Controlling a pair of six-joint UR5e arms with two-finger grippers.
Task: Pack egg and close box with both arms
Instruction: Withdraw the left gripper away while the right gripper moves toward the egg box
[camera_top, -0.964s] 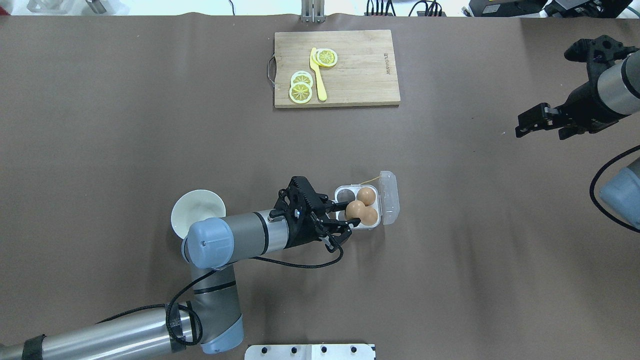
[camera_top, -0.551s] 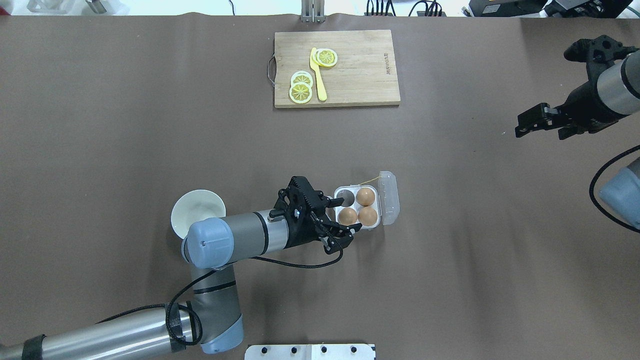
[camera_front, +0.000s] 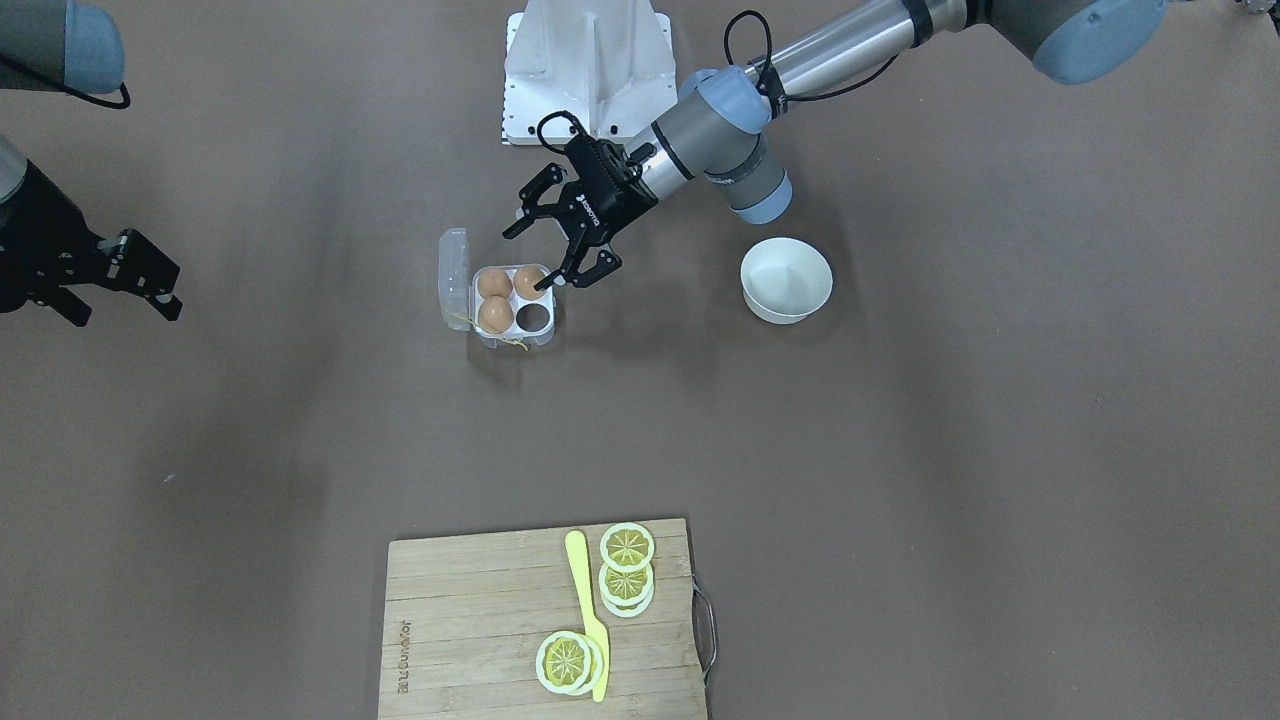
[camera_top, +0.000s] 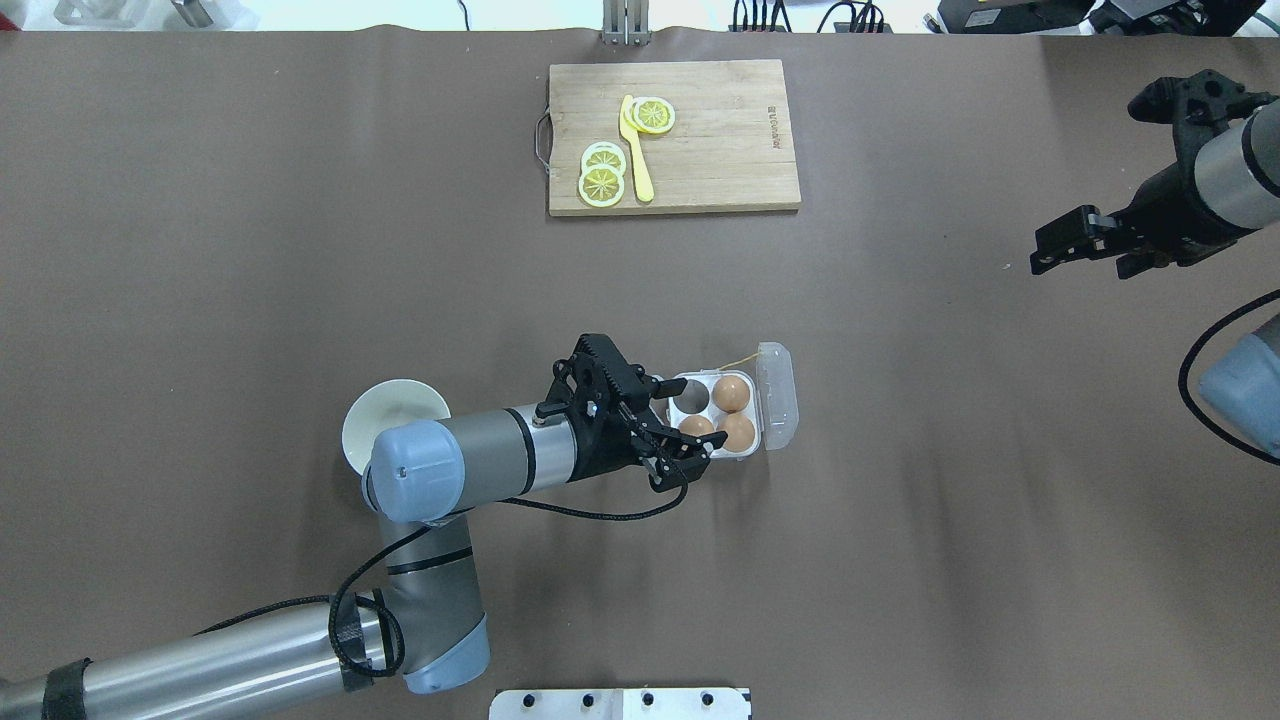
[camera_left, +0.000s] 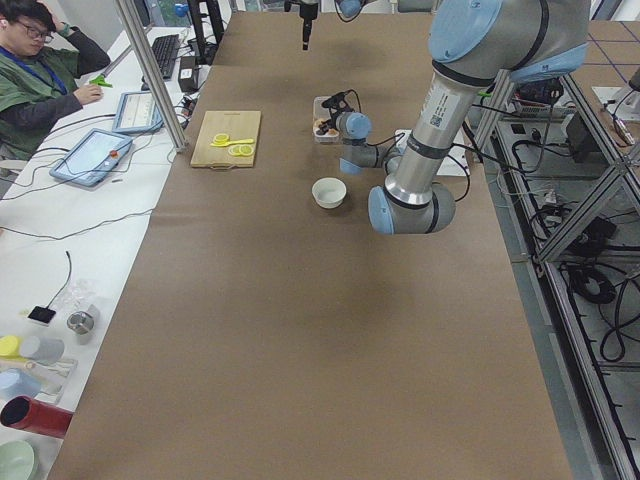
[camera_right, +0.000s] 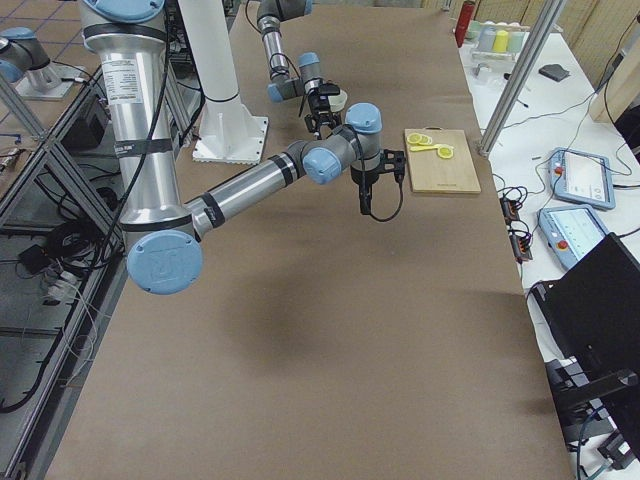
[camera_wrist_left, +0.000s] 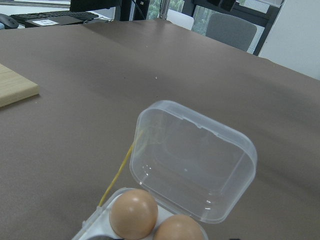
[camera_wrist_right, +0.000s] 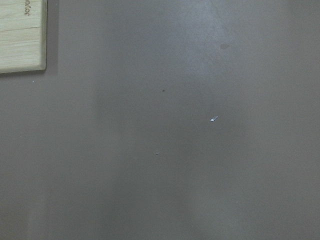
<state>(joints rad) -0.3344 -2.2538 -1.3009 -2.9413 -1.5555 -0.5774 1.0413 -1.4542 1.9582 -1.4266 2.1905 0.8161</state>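
The clear box (camera_top: 752, 448) stands on the table with its lid (camera_top: 780, 395) hinged open to the right. Three brown eggs lie in its cells (camera_top: 731, 392), (camera_top: 738, 432), (camera_top: 697, 427); the far-left cell (camera_top: 690, 397) is empty. In the front-facing view the box (camera_front: 510, 338) shows the same. My left gripper (camera_top: 688, 424) is open and empty, its fingers astride the box's left edge beside the nearest egg (camera_front: 528, 281). The left wrist view shows the lid (camera_wrist_left: 195, 160), two eggs (camera_wrist_left: 133, 214) and the yellow string (camera_wrist_left: 117, 172). My right gripper (camera_top: 1095, 255) is open and empty, far right.
A white bowl (camera_top: 395, 420) sits left of the box, partly under my left forearm. A wooden cutting board (camera_top: 700, 135) with lemon slices (camera_top: 602, 172) and a yellow knife (camera_top: 636, 150) lies at the far middle. The right wrist view shows the board's corner (camera_wrist_right: 20, 35).
My left gripper held an egg over the box, then opened and let it go into the near-left cell. The gripper stays open at the box's edge. The right arm barely moved.
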